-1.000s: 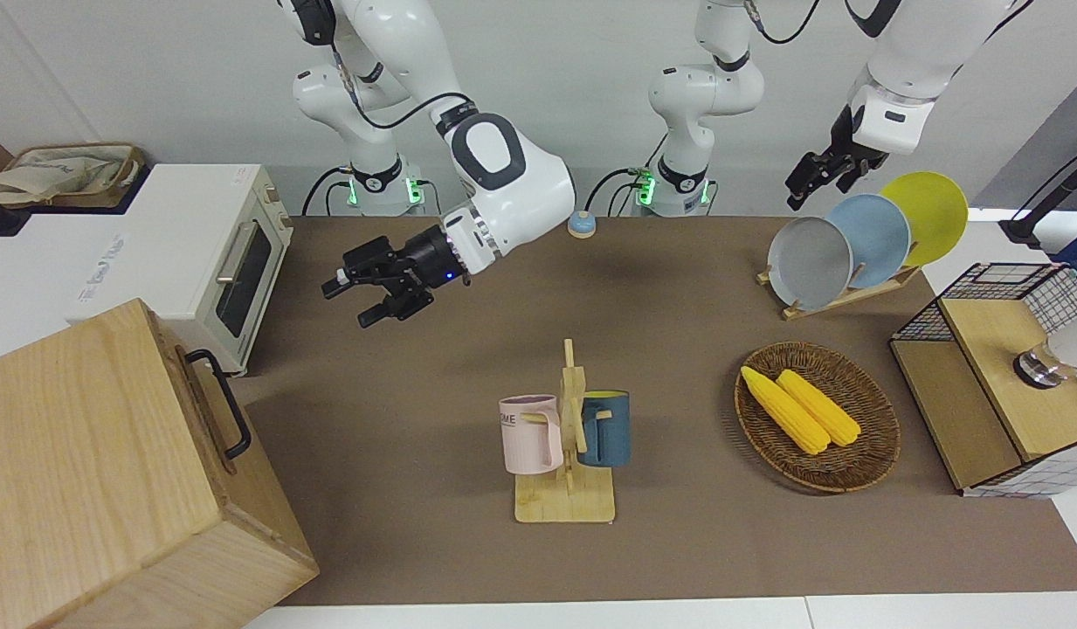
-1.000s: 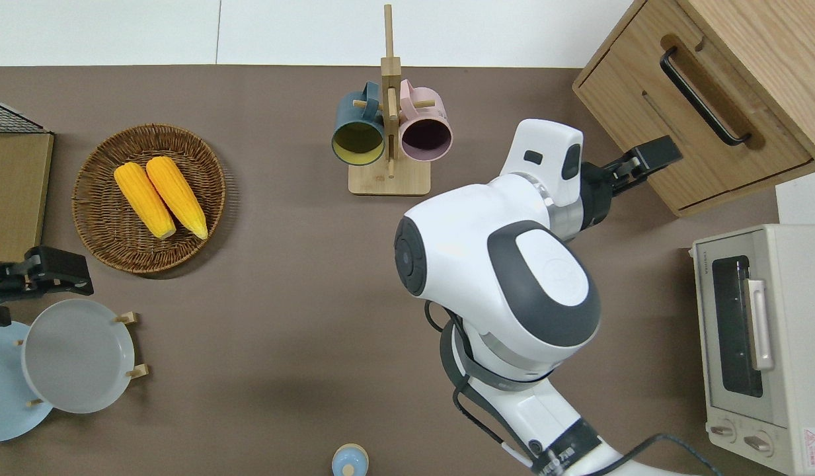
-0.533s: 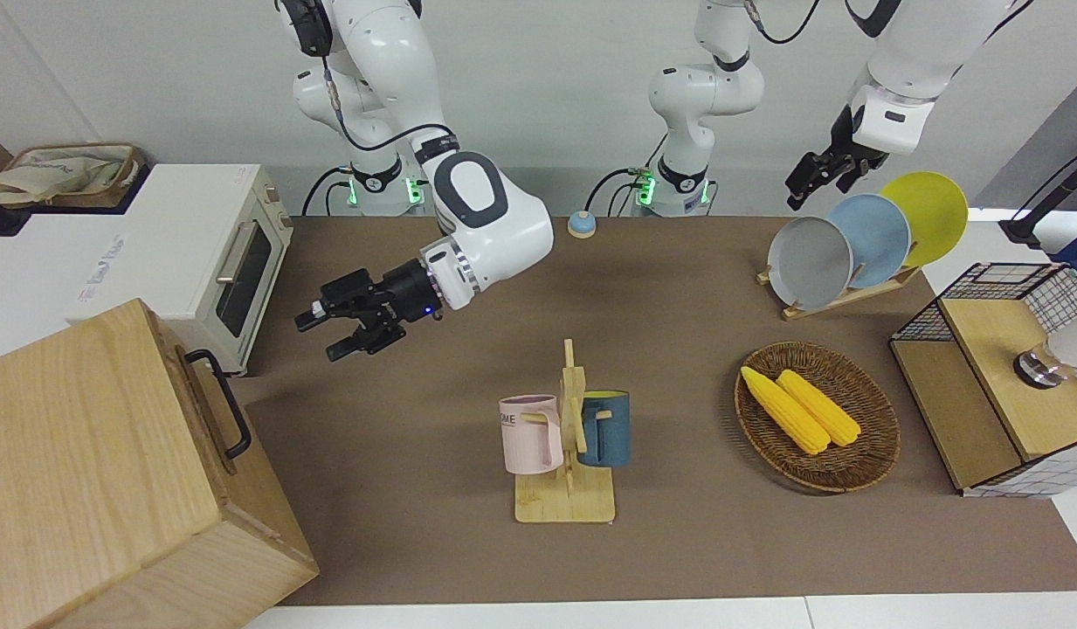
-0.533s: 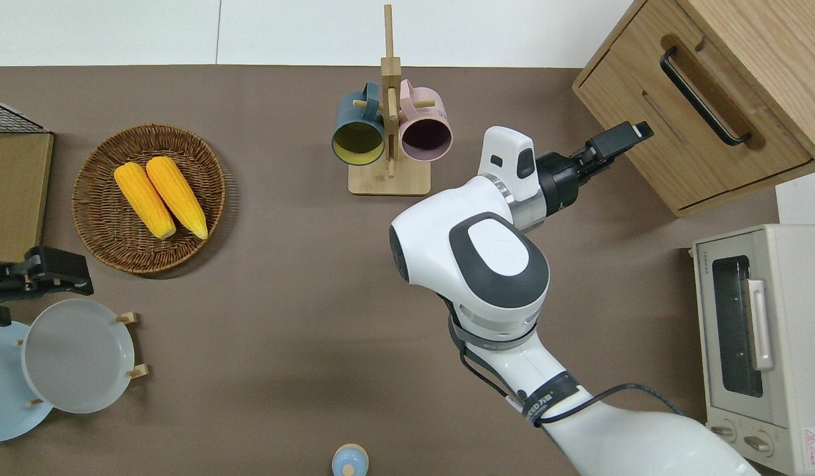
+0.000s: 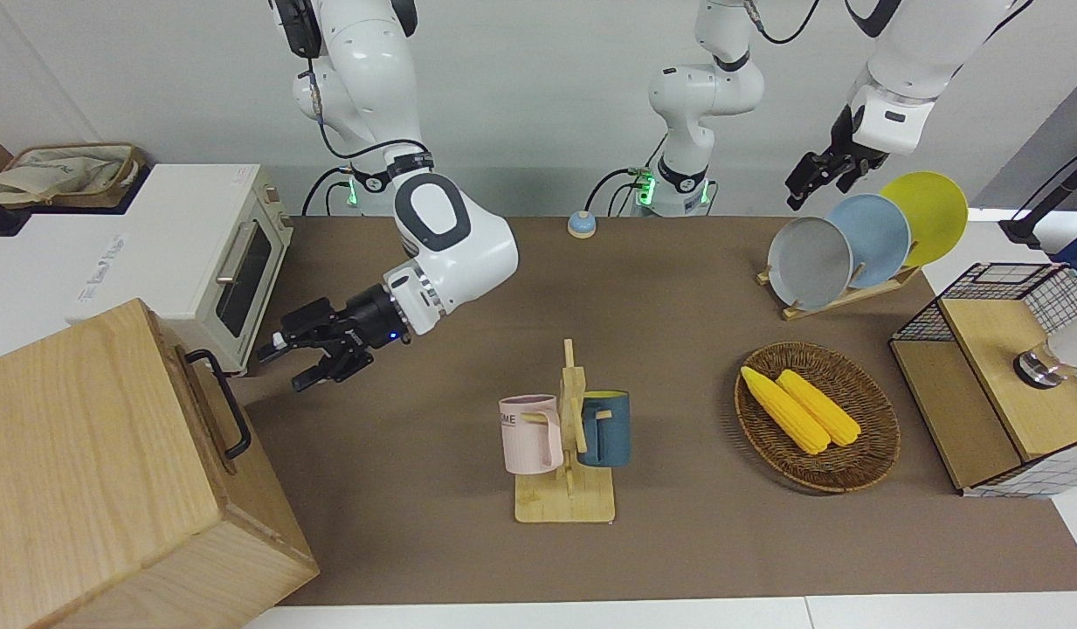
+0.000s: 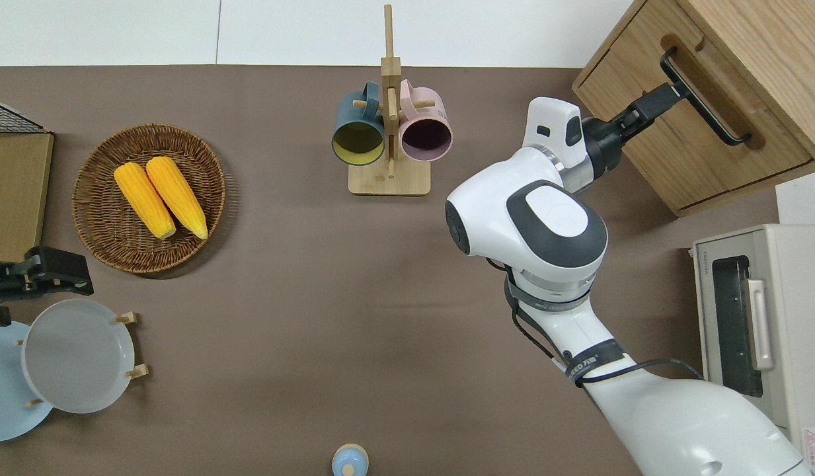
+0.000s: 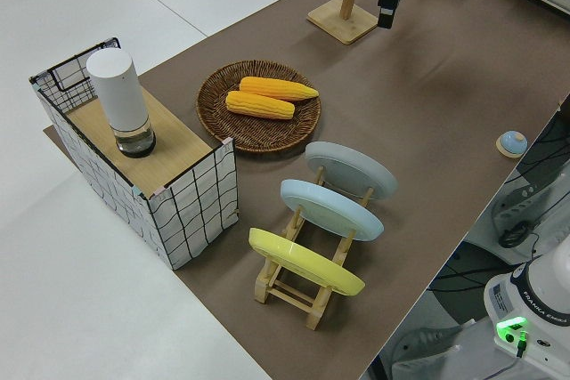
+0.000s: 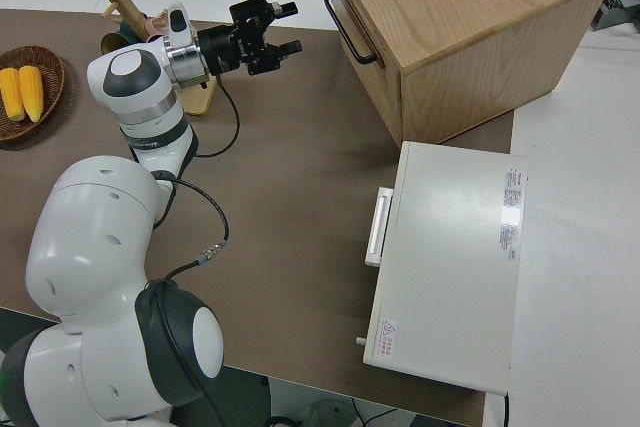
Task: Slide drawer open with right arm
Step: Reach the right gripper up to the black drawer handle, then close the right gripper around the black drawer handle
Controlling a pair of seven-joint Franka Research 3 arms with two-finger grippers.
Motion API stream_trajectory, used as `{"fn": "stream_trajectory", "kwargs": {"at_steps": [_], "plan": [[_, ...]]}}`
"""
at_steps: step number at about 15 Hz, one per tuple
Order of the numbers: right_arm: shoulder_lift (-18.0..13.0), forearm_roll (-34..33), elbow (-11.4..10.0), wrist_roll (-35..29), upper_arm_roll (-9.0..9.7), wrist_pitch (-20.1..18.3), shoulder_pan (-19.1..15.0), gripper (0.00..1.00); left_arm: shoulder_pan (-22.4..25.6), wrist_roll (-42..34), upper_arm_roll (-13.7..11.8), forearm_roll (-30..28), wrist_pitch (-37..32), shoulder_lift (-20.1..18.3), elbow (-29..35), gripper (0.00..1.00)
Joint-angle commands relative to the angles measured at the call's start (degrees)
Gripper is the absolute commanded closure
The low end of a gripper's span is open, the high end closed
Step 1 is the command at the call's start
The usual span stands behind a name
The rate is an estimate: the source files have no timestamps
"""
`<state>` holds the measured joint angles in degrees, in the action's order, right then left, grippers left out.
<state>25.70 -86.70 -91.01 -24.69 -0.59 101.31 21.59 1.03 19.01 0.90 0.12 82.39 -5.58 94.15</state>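
The light-wood drawer [image 6: 686,135] with a black bar handle [image 6: 703,99] sits flush in the front of the big wood box [image 5: 84,454] at the right arm's end of the table. It also shows in the right side view [image 8: 372,59]. My right gripper [image 5: 286,362] is open and empty, and points at the handle [image 5: 222,404] a short way off without touching it. It also shows in the overhead view [image 6: 659,102] and in the right side view [image 8: 281,27]. The left arm is parked, with its gripper [image 5: 809,179] in view.
A white toaster oven [image 5: 232,262] stands beside the box, nearer to the robots. A mug rack [image 5: 566,441] with two mugs stands mid-table. A basket with corn [image 5: 818,418], a plate rack [image 5: 852,240] and a mesh cabinet [image 5: 1001,376] are toward the left arm's end.
My right gripper has moved down and toward the box, away from the robots, and now points at the drawer handle from close by. The drawer and the left arm have not moved.
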Motion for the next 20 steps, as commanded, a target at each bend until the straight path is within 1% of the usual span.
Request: {"fn": "stream_trajectory", "kwargs": {"at_steps": [1,4,5,7,10,11,12,17,18,19,20], "plan": [[1.0,-2.5,0.0,-2.3,-2.48,5.4,-0.8,0.074,-0.2,-0.6,-0.3,-0.2,-0.1,-0.5,0.0,0.01],[1.5,-4.6,0.0,-3.3,-5.38,8.7,-0.9,0.082,-0.2,-0.6,-0.3,-0.2,-0.1,-0.5,0.0,0.01],[1.5,-4.6,0.0,-3.5,-5.73,9.3,-0.9,0.105,-0.2,-0.6,-0.3,-0.2,-0.1,-0.5,0.0,0.01],[1.6,-4.7,0.0,-3.6,-5.83,9.3,-0.9,0.163,-0.2,-0.6,-0.3,-0.2,-0.1,-0.5,0.0,0.01],[1.7,-6.2,0.0,-4.9,-6.35,9.9,-0.9,0.364,-0.2,-0.6,-0.3,-0.2,-0.1,-0.5,0.0,0.01],[1.7,-6.2,0.0,-5.4,-6.53,10.1,-0.9,0.46,-0.2,-0.6,-0.3,-0.2,-0.1,-0.5,0.0,0.01],[1.7,-6.2,0.0,-5.4,-6.53,10.1,-0.9,0.475,-0.2,-0.6,-0.3,-0.2,-0.1,-0.5,0.0,0.01],[2.0,-6.2,0.0,-6.2,-7.06,10.3,-0.9,0.475,-0.2,-0.6,-0.3,-0.2,-0.1,-0.5,0.0,0.01],[2.2,-6.2,0.0,-6.9,-7.06,10.3,-0.9,0.511,-0.2,-0.6,-0.3,-0.2,-0.1,-0.5,0.0,0.01],[2.2,-6.2,0.0,-7.6,-7.06,10.3,-0.9,0.602,-0.2,-0.6,-0.3,-0.2,-0.1,-0.5,0.0,0.01],[2.2,-6.1,-0.1,-7.9,-7.06,10.2,-0.9,0.717,-0.2,-0.6,-0.3,-0.2,-0.1,-0.5,0.0,0.01]]}}
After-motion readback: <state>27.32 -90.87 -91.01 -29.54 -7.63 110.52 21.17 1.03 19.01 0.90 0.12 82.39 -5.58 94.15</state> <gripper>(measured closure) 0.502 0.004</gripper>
